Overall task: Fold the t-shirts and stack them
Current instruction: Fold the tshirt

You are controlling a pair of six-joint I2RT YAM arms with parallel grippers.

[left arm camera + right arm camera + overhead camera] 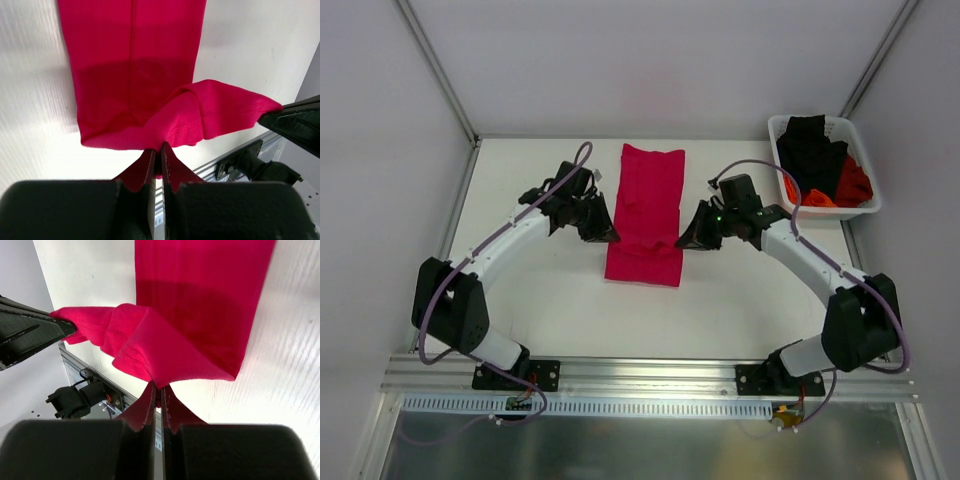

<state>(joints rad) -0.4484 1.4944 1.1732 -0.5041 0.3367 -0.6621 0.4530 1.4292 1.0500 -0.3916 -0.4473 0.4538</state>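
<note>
Crimson-pink t-shirt [645,215] pinched from both sides on the white table [540,290]
At the table's centre, its side edges are clamped by the left gripper [608,234] at 9 o'clock and the right gripper [686,240] at 3 o'clock. Pale grey walls [620,60] enclose the table. A white basket [840,121] holding a black t-shirt [810,150] and an orange-red t-shirt [855,185] is seen at 2 o'clock.

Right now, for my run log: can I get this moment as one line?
step: fold | left hand: shut on pink shirt | right hand: shut on pink shirt | shirt: long strip | basket: black shirt, orange shirt
</note>
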